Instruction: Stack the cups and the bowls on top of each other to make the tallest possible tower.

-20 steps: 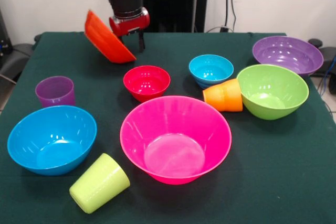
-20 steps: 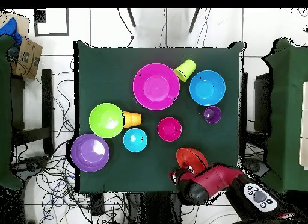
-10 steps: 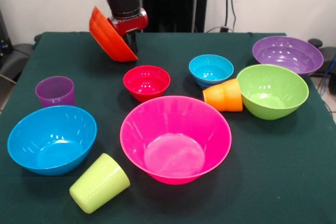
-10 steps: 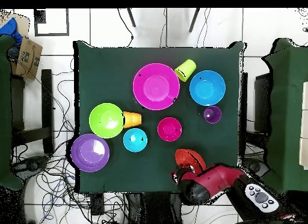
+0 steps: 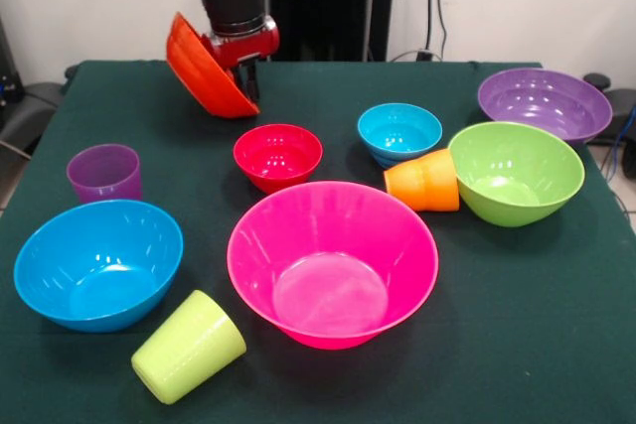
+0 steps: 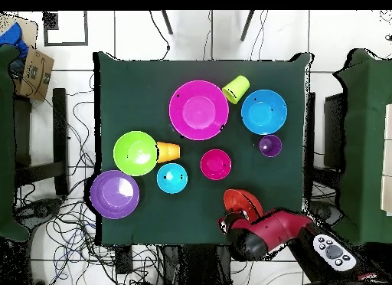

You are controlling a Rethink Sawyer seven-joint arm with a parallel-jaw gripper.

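My gripper point(image 5: 243, 81) point(image 6: 239, 217) hangs above the table's back edge, shut on the rim of the large orange bowl point(image 5: 204, 69) point(image 6: 240, 200), which is held tilted on its side on the table. On the cloth stand the small red bowl point(image 5: 277, 155) point(image 6: 216, 164), the big pink bowl point(image 5: 332, 261) point(image 6: 198, 109), the large blue bowl point(image 5: 97, 261), the lime green bowl point(image 5: 516, 172), the purple bowl point(image 5: 544, 103) and the small light blue bowl point(image 5: 399, 132). The purple cup point(image 5: 104, 173) stands upright. On their sides lie the orange cup point(image 5: 423, 182) and the lime green cup point(image 5: 188, 346). No tower stands.
The table point(image 5: 537, 325) is covered in dark green cloth. Cables and chairs lie around it on the floor in the overhead view. A cardboard box point(image 6: 34, 73) sits off the table's left side.
The gripper has closed on the rim of the orange bowl. Everything else on the table has stayed put.
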